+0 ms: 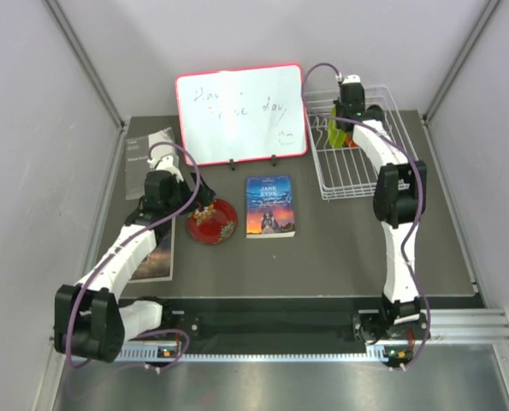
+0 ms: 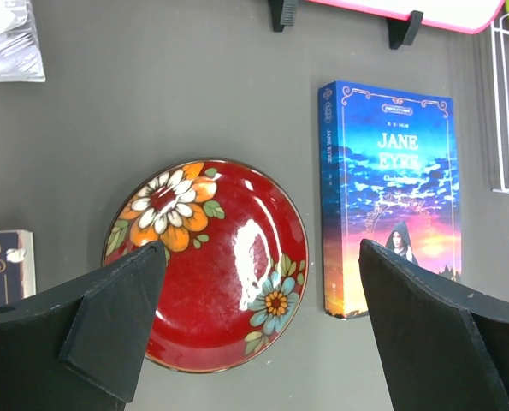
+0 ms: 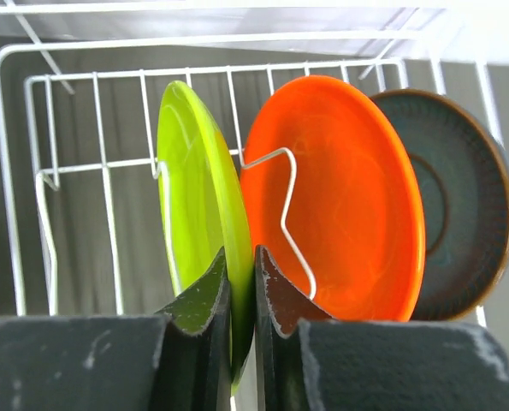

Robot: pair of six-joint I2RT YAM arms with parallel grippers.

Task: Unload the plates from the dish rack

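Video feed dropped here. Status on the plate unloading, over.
Left gripper open over red plate on table. Right gripper shut on lime green plate in dish rack. Orange plate and teal plate racked alongside. No obstruction seen.

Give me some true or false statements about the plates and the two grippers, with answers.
1. The dark red plate lies on the table beside the book. True.
2. The left gripper is clamped on that plate. False: its jaws stand open above it.
3. The right gripper is shut on the rim of the lime green plate. True.
4. The orange plate is out of the dish rack. False: it stands in the rack, between the lime green plate and the dark teal plate.
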